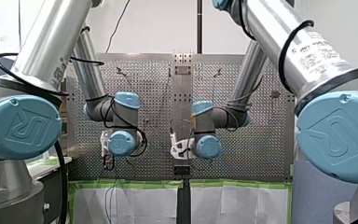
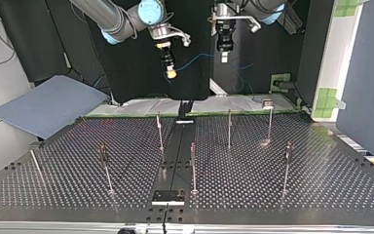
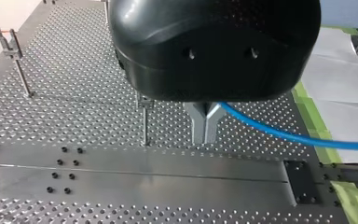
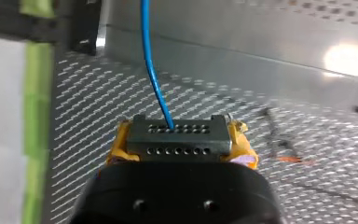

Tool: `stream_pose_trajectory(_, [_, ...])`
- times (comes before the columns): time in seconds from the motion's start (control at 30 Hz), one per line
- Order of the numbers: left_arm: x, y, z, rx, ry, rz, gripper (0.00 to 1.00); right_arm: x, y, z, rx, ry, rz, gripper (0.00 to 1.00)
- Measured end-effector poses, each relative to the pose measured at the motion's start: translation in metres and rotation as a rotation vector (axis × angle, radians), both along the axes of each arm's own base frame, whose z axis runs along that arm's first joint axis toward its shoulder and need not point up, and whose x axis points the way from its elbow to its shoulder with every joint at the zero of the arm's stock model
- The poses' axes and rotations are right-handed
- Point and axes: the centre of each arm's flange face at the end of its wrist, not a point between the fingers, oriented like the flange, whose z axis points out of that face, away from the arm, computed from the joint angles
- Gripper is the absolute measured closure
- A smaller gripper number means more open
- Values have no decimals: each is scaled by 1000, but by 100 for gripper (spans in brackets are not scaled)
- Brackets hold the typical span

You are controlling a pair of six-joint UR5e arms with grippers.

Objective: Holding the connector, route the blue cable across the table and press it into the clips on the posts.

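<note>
Right gripper (image 4: 179,134) is clamped on the connector (image 4: 177,145), a grey block with two rows of holes, one of the yellow pads (image 4: 119,144) on each side of it. One blue cable (image 4: 151,70) leaves the block's top face and runs ahead over the perforated table (image 2: 321,185). Left gripper (image 3: 205,126) has its metal fingers (image 3: 196,122) together, with the cable coming out from between them and trailing off to one side past the table edge. One post (image 3: 144,122) stands just beside these fingers, and another with a clip (image 3: 7,39) on top stands well apart. In the top view both grippers hang above the table's far edge, near each other but apart, with the cable showing as a thin blue line between them. None of the cable sits in a clip. Counts in the top view: two arms, seven upright posts (image 2: 193,168) spread over the table, and one flat grey-blue board (image 2: 44,105) off the table at that view's left.
</note>
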Motion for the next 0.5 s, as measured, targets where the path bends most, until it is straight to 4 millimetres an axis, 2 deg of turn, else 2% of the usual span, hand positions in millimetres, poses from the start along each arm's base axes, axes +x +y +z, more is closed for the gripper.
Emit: stream_pose_trajectory(0.5, [14,17,48,-21,-34,139,100,44,-20,110,-42,-159,121,100])
